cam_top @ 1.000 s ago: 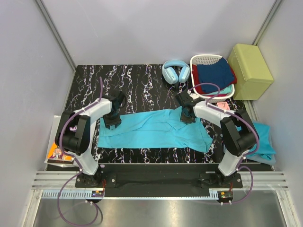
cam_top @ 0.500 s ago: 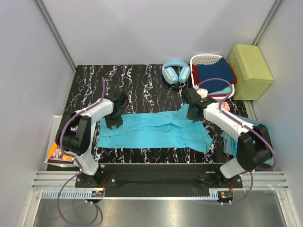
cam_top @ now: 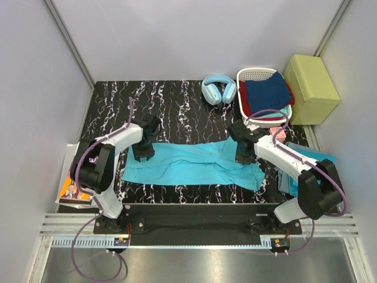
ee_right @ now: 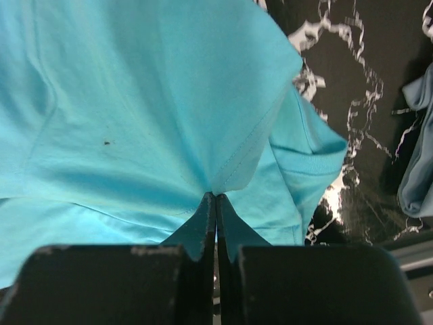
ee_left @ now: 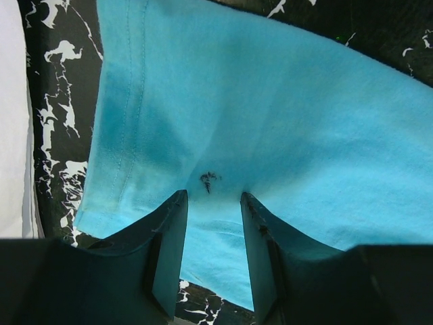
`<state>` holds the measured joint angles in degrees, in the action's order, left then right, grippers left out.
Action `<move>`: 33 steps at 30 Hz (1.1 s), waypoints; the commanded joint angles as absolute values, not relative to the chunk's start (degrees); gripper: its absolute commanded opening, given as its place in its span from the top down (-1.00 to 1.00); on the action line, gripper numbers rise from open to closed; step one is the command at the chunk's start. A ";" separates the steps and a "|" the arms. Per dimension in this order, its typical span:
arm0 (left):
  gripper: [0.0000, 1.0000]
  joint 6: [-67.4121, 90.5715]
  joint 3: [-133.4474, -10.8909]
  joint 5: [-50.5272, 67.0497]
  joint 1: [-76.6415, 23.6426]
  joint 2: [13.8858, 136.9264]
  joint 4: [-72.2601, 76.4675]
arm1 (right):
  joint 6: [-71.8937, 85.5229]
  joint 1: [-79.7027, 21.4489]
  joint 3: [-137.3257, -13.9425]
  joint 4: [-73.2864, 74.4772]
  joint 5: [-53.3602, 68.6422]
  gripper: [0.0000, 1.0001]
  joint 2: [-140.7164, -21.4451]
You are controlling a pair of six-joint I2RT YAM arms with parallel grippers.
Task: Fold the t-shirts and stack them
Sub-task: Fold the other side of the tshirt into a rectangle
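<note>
One turquoise t-shirt [cam_top: 188, 166] lies spread lengthwise across the near half of the black marbled table [cam_top: 177, 106]. My left gripper [cam_top: 143, 154] stands over its left end. In the left wrist view the gripper [ee_left: 212, 195] is open, its fingertips [ee_left: 177, 203] down on the cloth [ee_left: 270, 122] near a hem, with nothing pinched. My right gripper [cam_top: 242, 154] is at the shirt's right end. In the right wrist view it [ee_right: 216, 195] is shut on a small fold of the shirt [ee_right: 135, 101], beside a sleeve. Folded turquoise and grey-blue t-shirts lie stacked at the table's right edge.
A white basket [cam_top: 242, 76] with dark blue and red clothes stands at the back right, pale blue headphones [cam_top: 218, 88] to its left. A yellow-green box [cam_top: 311, 79] sits on the table's back right corner, right of the basket. A printed sheet [cam_top: 70, 191] lies beside the left arm's base.
My right gripper has moved toward the near edge and slightly right, drawing the shirt's upper right part down with it. The left gripper has stayed in place.
</note>
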<state>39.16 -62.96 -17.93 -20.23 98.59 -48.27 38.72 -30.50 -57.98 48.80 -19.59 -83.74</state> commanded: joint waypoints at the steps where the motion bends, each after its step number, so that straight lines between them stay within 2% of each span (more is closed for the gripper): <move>1: 0.15 39.90 -64.51 -17.05 -21.00 99.05 -47.72 | 41.22 -31.55 -55.20 51.24 -17.41 1.00 -81.91; 11: 0.15 40.08 -64.25 -17.22 -21.53 99.84 -47.72 | 41.22 -31.99 -54.05 51.33 -17.05 1.00 -83.50; 13: 0.16 40.08 -64.51 -17.49 -21.53 99.67 -47.99 | 40.09 -31.99 -56.33 50.36 -18.01 0.62 -82.36; 14: 0.16 40.08 -64.77 -18.19 -21.53 99.23 -48.16 | 39.56 -31.99 -58.43 49.32 -18.28 0.36 -81.92; 15: 0.16 40.08 -65.12 -18.63 -21.53 98.97 -48.34 | 38.94 -31.99 -59.75 48.96 -19.76 0.21 -81.83; 18: 0.15 39.73 -67.31 -21.00 -21.53 98.35 -49.13 | 36.75 -31.91 -66.87 48.08 -21.87 -0.05 -84.71; 22: 0.14 39.20 -71.01 -21.45 -21.01 100.10 -50.01 | 35.16 -31.20 -74.78 46.76 -21.01 -0.04 -92.01; 29: 0.14 39.20 -74.18 -18.28 -18.20 106.60 -49.92 | 36.47 -26.46 -77.52 41.75 -11.25 0.32 -103.79; 33: 0.15 38.32 -74.53 -17.75 -17.40 108.90 -50.01 | 37.35 -26.19 -75.33 41.75 -10.72 0.41 -103.37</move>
<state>39.11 -73.17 -18.94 -18.24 107.48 -49.69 36.42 -26.37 -76.31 42.44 -12.91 -105.62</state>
